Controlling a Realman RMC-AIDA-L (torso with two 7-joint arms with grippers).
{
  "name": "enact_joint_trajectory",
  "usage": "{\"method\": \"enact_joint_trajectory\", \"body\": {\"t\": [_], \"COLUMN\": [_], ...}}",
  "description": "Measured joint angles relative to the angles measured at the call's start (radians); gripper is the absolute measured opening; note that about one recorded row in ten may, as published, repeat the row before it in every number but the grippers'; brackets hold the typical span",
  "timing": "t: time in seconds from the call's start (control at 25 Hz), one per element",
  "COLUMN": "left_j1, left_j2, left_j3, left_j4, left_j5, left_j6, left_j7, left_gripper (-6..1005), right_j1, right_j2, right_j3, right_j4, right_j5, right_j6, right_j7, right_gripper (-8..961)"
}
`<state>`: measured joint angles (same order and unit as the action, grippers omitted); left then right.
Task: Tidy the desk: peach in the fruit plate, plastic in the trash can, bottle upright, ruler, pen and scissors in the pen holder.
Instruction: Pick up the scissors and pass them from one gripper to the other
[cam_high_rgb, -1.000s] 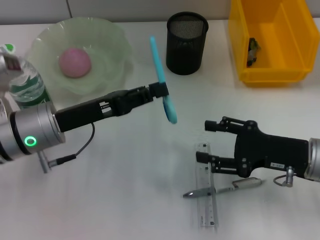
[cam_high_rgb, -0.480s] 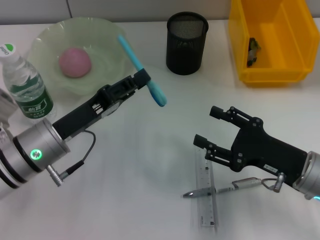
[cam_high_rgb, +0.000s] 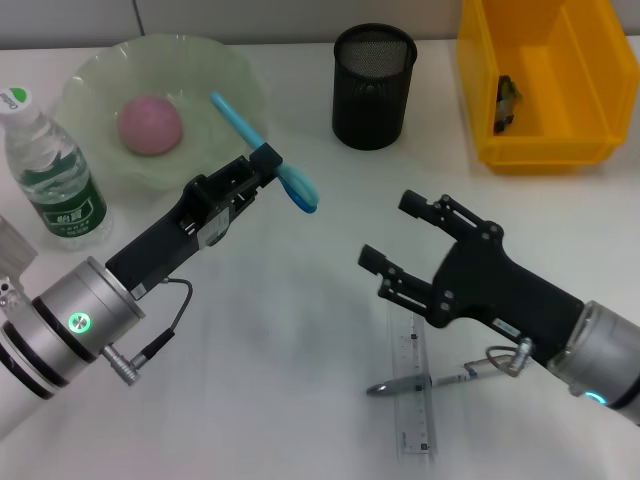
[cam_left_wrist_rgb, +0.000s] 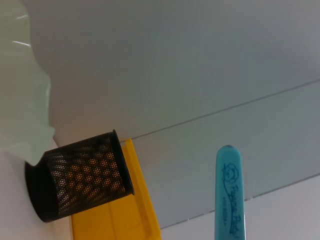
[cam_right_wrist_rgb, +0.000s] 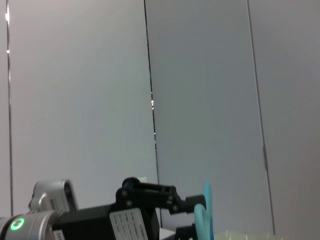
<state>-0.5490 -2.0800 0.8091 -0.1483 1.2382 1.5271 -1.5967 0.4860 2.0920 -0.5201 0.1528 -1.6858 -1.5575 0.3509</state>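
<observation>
My left gripper (cam_high_rgb: 263, 160) is shut on the teal scissors (cam_high_rgb: 298, 190) and holds them tilted in the air between the green fruit plate (cam_high_rgb: 225, 62) and the black mesh pen holder (cam_high_rgb: 373, 85). The scissors also show in the left wrist view (cam_left_wrist_rgb: 228, 195), with the pen holder (cam_left_wrist_rgb: 80, 182) beyond them. The pink peach (cam_high_rgb: 150, 124) lies in the plate. The bottle (cam_high_rgb: 52, 170) stands upright at the far left. My right gripper (cam_high_rgb: 392, 232) is open and empty, raised above the clear ruler (cam_high_rgb: 415, 400) and the pen (cam_high_rgb: 440, 380) lying across it.
A yellow bin (cam_high_rgb: 472, 75) stands at the back right with a dark scrap of plastic (cam_high_rgb: 505, 100) inside. The right wrist view shows the left gripper holding the scissors (cam_right_wrist_rgb: 206, 210) in front of a grey wall.
My left arm has drawn back to the left, tilting the scissors toward the plate. My right gripper has risen a little higher above the ruler and moved left and forward, staying open.
</observation>
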Motion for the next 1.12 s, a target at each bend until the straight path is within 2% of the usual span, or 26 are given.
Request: {"method": "enact_joint_trajectory", "body": {"t": [0.44,1.12], "left_j1": [-0.011,-0.036], "left_j2": [-0.001,-0.002], "left_j3": [-0.078,-0.144], "left_j4": [-0.088,-0.133], "left_j5": [0.004,0.041], "left_j6": [-0.022,-0.044], "left_j7": [0.041,0.075], "left_gripper": [236,232], "right_j1": [0.087,0.134], "right_j2": [0.0,0.0], "right_j3": [0.072,0.099], "right_j4": [0.121,0.145], "right_j5": [-0.008,-0.009], "right_j6": [0.098,0.143], "right_j7": [-0.122,-0.147], "right_gripper": [769,767]}}
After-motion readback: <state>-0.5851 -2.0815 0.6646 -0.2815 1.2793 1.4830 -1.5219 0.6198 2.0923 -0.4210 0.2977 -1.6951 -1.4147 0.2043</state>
